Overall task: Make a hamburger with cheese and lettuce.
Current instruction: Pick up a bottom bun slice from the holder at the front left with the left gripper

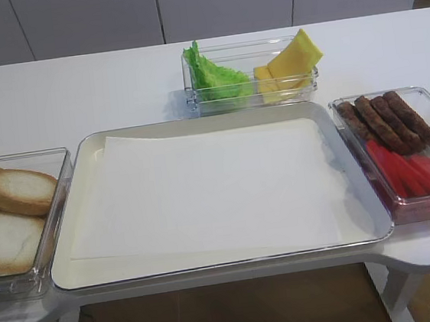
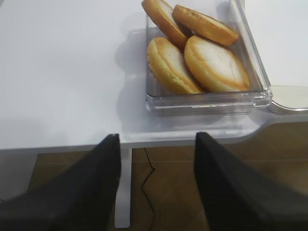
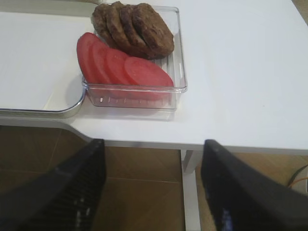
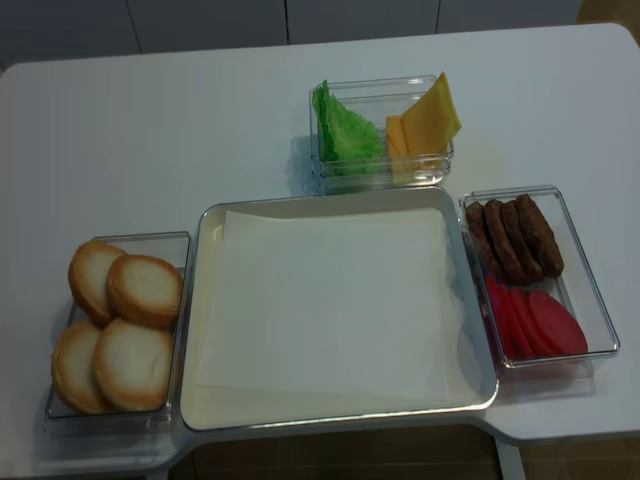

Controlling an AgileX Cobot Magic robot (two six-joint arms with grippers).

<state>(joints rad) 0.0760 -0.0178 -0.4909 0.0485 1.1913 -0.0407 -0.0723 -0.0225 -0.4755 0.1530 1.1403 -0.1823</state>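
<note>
High view: bun halves (image 1: pixel 14 191) far left in a clear box, tray (image 1: pixel 84 155) bare, lettuce (image 1: pixel 214 75) and cheese (image 1: pixel 291 62) top centre. Right wrist: my right jaws (image 3: pixel 153 187) spread, empty, patties upper left. Left wrist: left jaws (image 2: pixel 156 183) released, buns straight ahead, upper centre; I judge the left arm nearer.

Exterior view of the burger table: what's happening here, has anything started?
Nothing is being handled yet. The tray in the middle holds only a sheet of paper. Bun halves sit in a clear box on the left, lettuce and cheese share a box at the back, and patties with tomato slices are on the right. Both arms wait off the table's front edge: the left pincer and right pincer are open and empty.
</note>
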